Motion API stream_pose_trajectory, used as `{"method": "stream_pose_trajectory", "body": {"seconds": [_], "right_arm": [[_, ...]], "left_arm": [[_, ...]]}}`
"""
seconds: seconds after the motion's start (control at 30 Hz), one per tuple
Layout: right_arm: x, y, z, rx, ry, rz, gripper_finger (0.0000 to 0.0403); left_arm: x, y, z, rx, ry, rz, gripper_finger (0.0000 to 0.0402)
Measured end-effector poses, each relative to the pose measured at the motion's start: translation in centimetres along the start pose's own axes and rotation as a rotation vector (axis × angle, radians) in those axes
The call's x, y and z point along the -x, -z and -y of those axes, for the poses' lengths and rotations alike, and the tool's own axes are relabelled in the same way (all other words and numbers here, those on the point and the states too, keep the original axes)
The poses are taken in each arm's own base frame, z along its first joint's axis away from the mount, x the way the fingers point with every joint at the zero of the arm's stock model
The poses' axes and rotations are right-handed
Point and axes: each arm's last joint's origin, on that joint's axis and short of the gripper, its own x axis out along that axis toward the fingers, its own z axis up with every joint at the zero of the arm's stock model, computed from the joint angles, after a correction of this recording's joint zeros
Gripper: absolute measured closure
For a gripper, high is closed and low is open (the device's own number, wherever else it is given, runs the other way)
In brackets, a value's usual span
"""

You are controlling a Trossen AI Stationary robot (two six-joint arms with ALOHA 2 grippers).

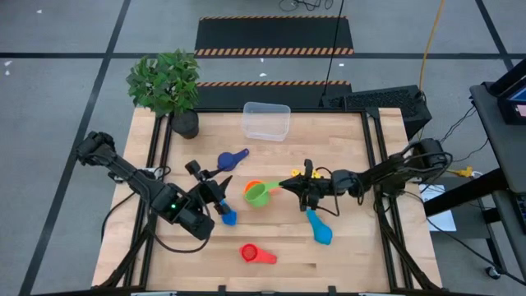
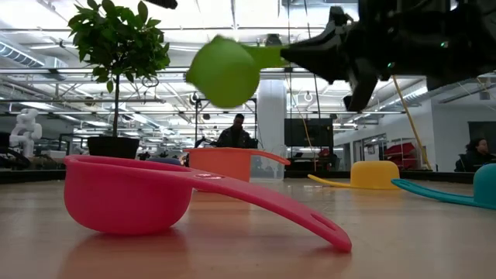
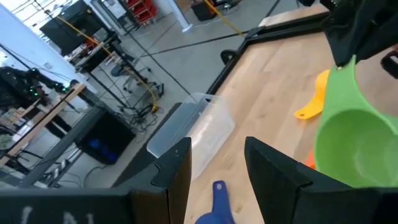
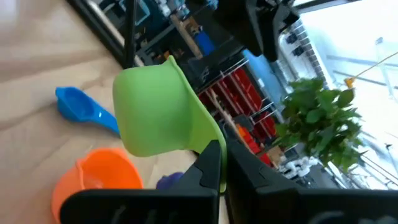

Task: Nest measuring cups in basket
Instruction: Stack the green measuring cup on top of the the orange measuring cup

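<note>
My right gripper (image 1: 297,188) is shut on the green measuring cup (image 1: 257,194), which hangs in the air above the orange cup (image 1: 252,187) at mid-table. The low view shows the green cup (image 2: 225,71) well off the wood. My left gripper (image 1: 217,196) is open, just left of both cups and touching nothing; a light blue cup (image 1: 228,216) lies beside it. The yellow (image 1: 294,174), dark blue (image 1: 231,159), teal (image 1: 319,228) and red (image 1: 256,254) cups rest on the table. The clear basket (image 1: 265,121) stands at the far edge. My right gripper pinches the green cup's flat handle (image 4: 209,135) between its two fingers, reaching level from the table's right, along the handle. The cup is lifted clear, its bowl (image 4: 155,112) sticking out past the fingertips toward the left, over the orange cup (image 4: 93,180).
A potted plant (image 1: 168,86) stands at the far left corner. The red cup (image 2: 128,194) lies near the front edge, the teal one (image 2: 484,186) to its right. Bare wood lies between the cups and the basket (image 3: 193,127).
</note>
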Motion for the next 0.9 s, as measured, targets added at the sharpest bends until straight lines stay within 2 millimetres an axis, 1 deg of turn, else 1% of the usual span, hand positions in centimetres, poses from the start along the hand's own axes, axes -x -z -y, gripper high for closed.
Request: {"method": "stream_pose_trajectory", "body": {"seconds": [0.27, 0.5, 0.6, 0.77, 0.9], "right_arm": [[-2.0, 1.5, -1.3, 0.013, -0.035, -0.059, 0.0403], [-2.3, 2.9, -1.7, 0.013, -0.049, -0.108, 0.0403], [-2.4, 3.1, -1.6, -0.008, -0.057, -0.096, 0.0403], [-2.4, 3.3, -1.5, -0.031, -0.073, -0.091, 0.0403], [-2.4, 3.5, -1.7, -0.028, -0.091, -0.108, 0.0403]], "left_arm": [[-1.2, 0.9, 0.0, -0.01, -0.012, -0.042, 0.025], [-1.2, 0.6, 0.3, 0.008, 0.027, -0.039, 0.025], [-1.2, 0.0, 0.7, 0.004, 0.084, -0.019, 0.025], [-1.0, -1.5, 1.6, -0.003, 0.233, 0.048, 0.025], [-1.1, -1.7, 2.4, -0.028, 0.323, 0.129, 0.025]]}}
